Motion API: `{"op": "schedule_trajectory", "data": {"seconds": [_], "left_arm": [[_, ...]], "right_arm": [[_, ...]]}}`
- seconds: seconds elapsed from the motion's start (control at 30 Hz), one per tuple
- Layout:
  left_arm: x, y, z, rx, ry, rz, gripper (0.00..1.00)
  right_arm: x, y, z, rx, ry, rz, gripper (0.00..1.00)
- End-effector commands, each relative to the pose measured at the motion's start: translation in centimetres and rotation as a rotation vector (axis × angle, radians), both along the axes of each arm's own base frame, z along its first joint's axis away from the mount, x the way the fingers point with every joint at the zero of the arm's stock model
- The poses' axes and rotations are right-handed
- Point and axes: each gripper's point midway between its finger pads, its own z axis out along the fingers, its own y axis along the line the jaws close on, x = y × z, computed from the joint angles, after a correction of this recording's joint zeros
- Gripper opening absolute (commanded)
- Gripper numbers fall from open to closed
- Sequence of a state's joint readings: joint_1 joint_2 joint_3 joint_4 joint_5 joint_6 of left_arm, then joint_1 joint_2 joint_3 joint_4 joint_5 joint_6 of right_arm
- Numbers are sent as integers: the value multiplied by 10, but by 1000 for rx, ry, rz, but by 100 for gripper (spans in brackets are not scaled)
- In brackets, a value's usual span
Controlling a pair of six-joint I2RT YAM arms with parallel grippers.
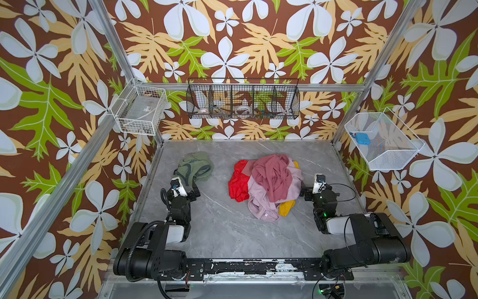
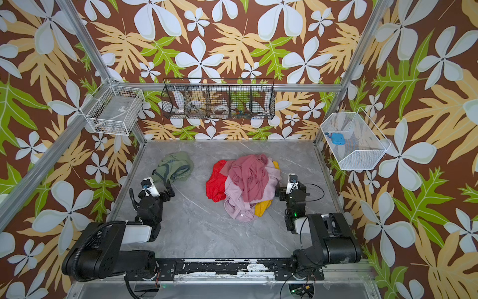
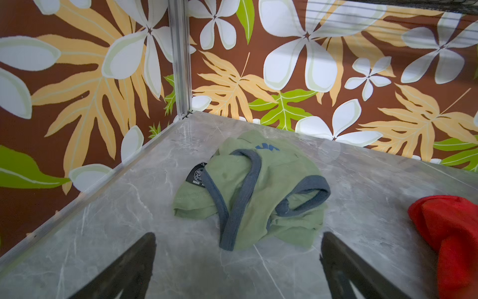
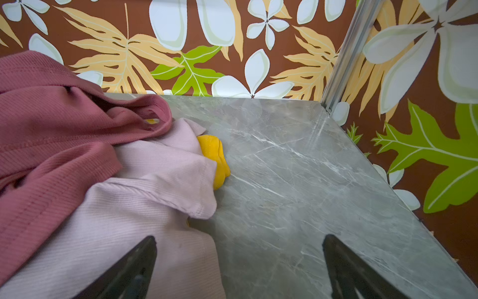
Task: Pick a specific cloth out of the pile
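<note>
The olive-green cloth [image 1: 195,165] [image 2: 176,165] with darker trim lies crumpled by itself at the back left of the table, apart from the pile. In the left wrist view the cloth [image 3: 258,191] sits just ahead of my left gripper [image 3: 238,236] [image 1: 187,185], which is open with nothing in it. The pile [image 1: 269,183] [image 2: 248,183] of red, dusty rose, lilac and yellow garments sits mid-table. My right gripper [image 4: 240,237] [image 1: 314,187] is open at the pile's right edge, one fingertip [image 4: 147,248] over the lilac fabric [image 4: 116,207].
The grey marble table [image 1: 232,227] is walled on three sides, with aluminium posts at the corners. A white wire basket [image 1: 139,111] hangs on the left, a black one [image 1: 243,101] on the back wall, and a white one [image 1: 382,142] holding a blue object [image 1: 360,138] on the right.
</note>
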State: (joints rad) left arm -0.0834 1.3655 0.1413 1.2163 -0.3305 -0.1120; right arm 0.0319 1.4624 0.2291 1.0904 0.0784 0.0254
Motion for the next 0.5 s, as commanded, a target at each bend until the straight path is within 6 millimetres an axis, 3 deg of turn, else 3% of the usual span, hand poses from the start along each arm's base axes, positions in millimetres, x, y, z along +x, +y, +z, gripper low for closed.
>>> {"op": "schedule_trajectory", "data": {"seconds": [0.0,0.47], "left_arm": [[3,-4,9,11,-24,-25,100],[4,-7,10,17,-37,-42,100]], "right_arm": [[2,0,7,7,-27,-1,99],[2,0,6,7,-25,-1,100]]}}
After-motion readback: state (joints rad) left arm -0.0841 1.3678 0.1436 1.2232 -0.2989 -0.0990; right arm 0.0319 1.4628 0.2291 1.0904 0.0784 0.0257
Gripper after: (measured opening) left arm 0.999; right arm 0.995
